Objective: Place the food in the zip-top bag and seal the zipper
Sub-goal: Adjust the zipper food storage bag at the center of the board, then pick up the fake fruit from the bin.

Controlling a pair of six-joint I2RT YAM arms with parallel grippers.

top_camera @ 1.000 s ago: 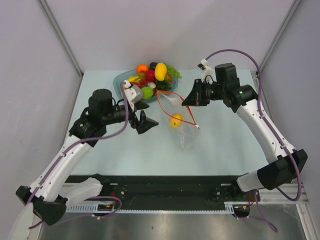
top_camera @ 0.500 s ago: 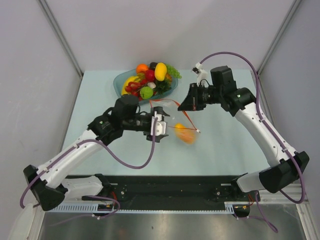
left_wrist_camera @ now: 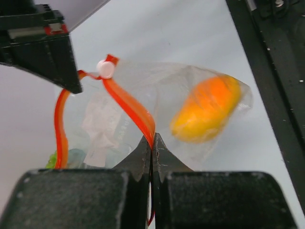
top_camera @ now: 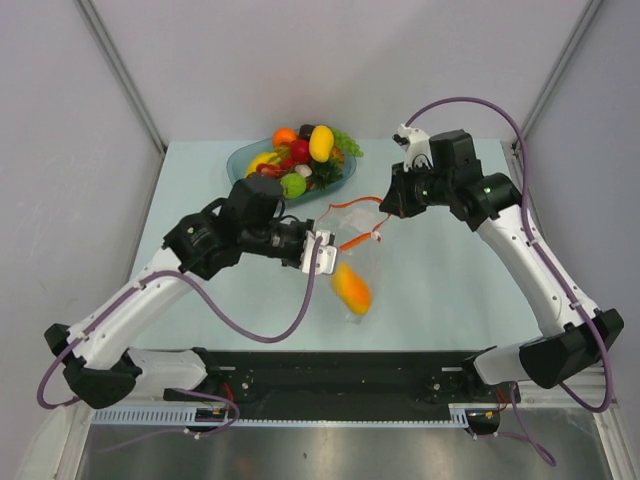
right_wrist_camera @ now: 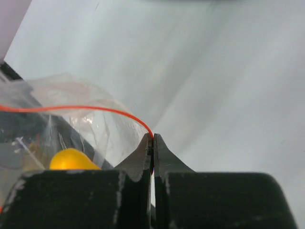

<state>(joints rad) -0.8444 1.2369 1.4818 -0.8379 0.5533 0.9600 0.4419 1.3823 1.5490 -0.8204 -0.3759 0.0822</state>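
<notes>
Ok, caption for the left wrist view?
Left gripper pinches the red-orange zipper of the clear zip-top bag, an orange-yellow toy fruit inside.

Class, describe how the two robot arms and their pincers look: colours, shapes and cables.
The left arm and right arm have white tube links with black joint housings. A purple cable loops along each. The left pincer and right pincer have black, wedge-shaped fingers tapering to points.

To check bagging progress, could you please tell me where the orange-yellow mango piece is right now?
The mango piece is inside the zip-top bag, mid-table in the top view, just nearside of the left gripper pinching the zipper.
</notes>
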